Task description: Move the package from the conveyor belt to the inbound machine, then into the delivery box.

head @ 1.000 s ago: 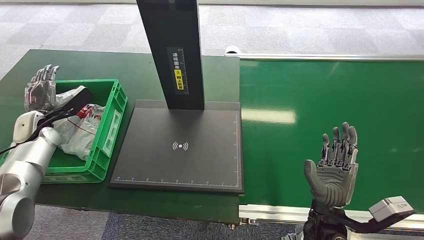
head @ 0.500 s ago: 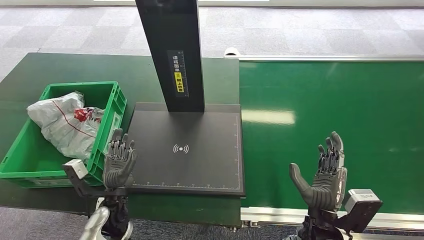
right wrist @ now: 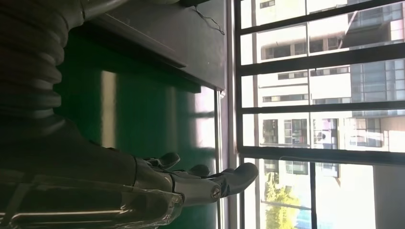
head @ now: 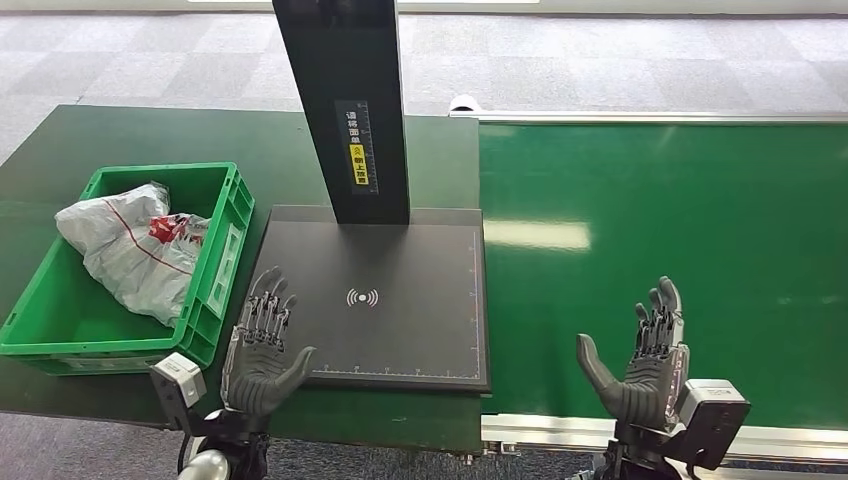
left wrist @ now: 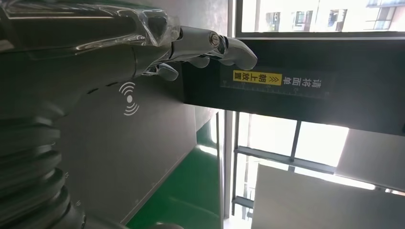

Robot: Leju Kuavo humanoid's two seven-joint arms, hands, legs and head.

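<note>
The green crate [head: 215,265] sits on the dark green desk [head: 120,130], at about 9 o'clock from the black scanner plate [head: 400,330]. Inside the crate lies the package [head: 125,250], a crumpled white plastic bag with red lines and a red patch. It leans toward the far corner of the crate, and part of the crate's floor near the robot is bare.

The scanner plate is flat, with a small white wave sign [head: 361,297] in its middle. A tall black post [head: 345,100] stands at the plate's 12 o'clock edge, with a label strip [head: 356,140] on it. At 3 o'clock from the plate lies the bright green conveyor belt [head: 680,210], with a silver rail along its far edge.

The left hand [head: 258,345] is raised over the near left corner of the plate, at about 7 o'clock from the wave sign. Its fingers are spread apart and it holds nothing. The right hand [head: 640,365] is raised over the near edge of the belt, palm turned inward, fingers apart, holding nothing.

The left wrist view shows the left hand's fingertips [left wrist: 234,50] close up against the post, and the yellow part of the label [left wrist: 258,77] with its print is easier to see there. The right wrist view looks past the right hand [right wrist: 200,183] along the belt to big windows [right wrist: 315,114] with buildings outside.
</note>
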